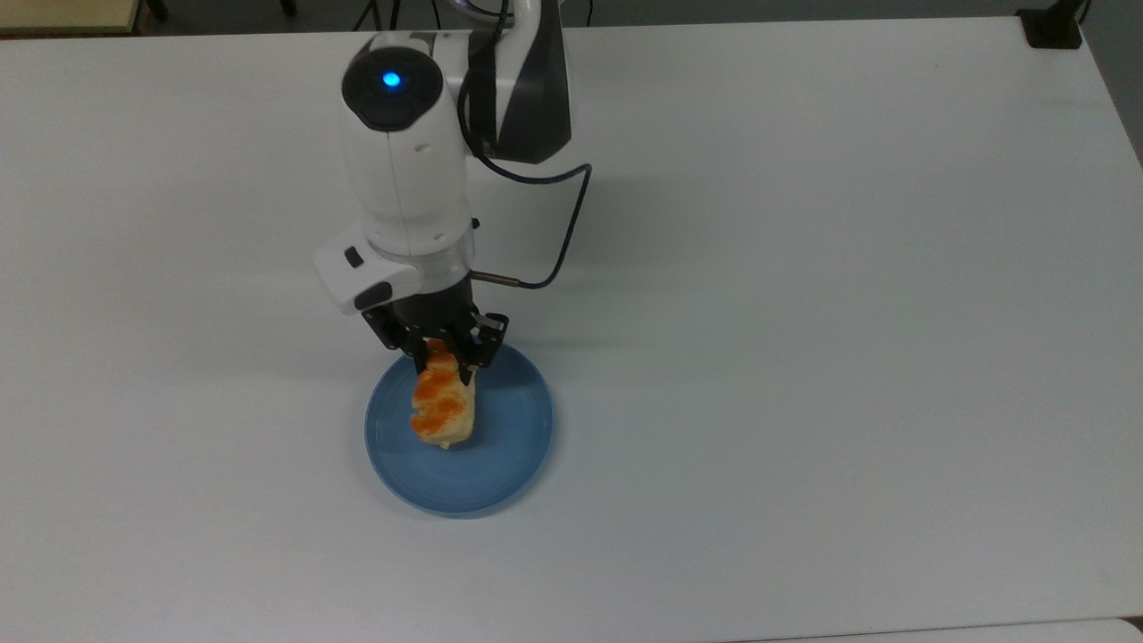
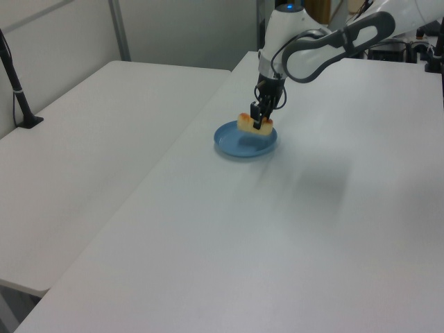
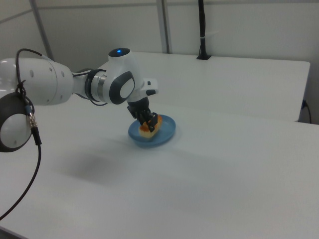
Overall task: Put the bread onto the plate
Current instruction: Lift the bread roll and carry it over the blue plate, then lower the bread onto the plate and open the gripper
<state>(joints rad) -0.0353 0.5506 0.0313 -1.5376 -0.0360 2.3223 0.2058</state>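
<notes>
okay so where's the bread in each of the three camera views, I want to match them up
Top view: the bread sits left of centre, below the middle, over the upper part of the plate, held by the gripper.
Left view: the bread is right of centre, in the upper half.
Right view: the bread is just left of centre, at mid height.
Shared landmark: the blue plate beneath the bread.
</notes>
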